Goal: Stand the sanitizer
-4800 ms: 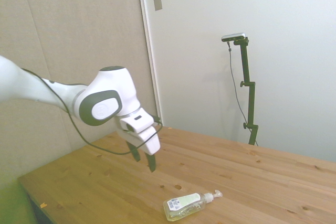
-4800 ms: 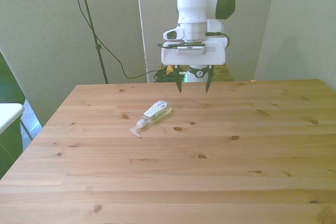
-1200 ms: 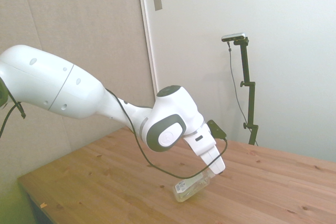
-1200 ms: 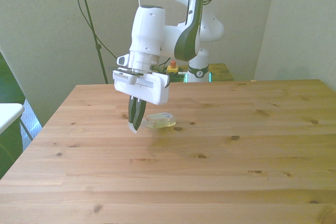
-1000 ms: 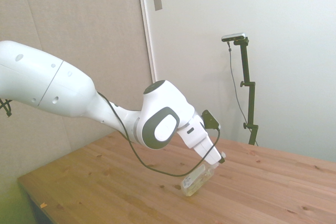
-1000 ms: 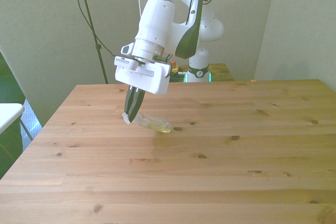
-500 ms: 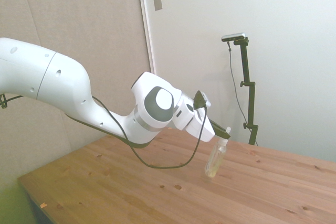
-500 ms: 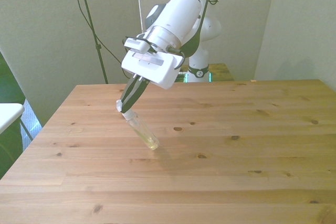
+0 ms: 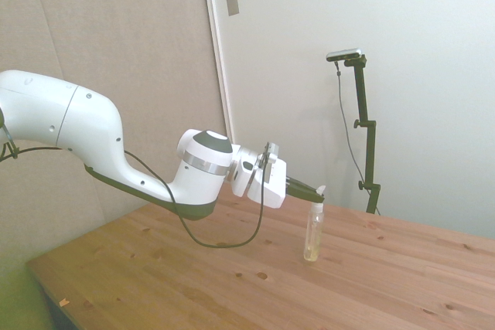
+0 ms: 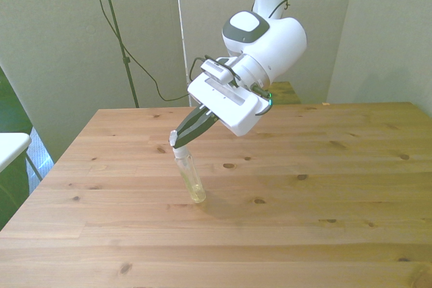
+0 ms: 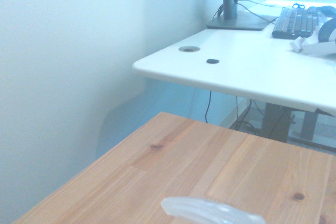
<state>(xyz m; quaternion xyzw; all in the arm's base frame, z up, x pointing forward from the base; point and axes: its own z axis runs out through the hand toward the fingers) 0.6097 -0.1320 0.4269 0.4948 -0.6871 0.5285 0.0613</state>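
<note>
Your arm holds the sanitizer nearly upright on the table.
Table (image 10: 324,193) first: the sanitizer (image 10: 190,177) stands base-down near its middle, slightly tilted; your gripper (image 10: 177,137) has its jaws pinched on the white nozzle.

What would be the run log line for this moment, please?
gripper: shut on pump nozzle | sanitizer: base on wooden table, nearly upright, slightly tilted | step: standing, not released
</note>
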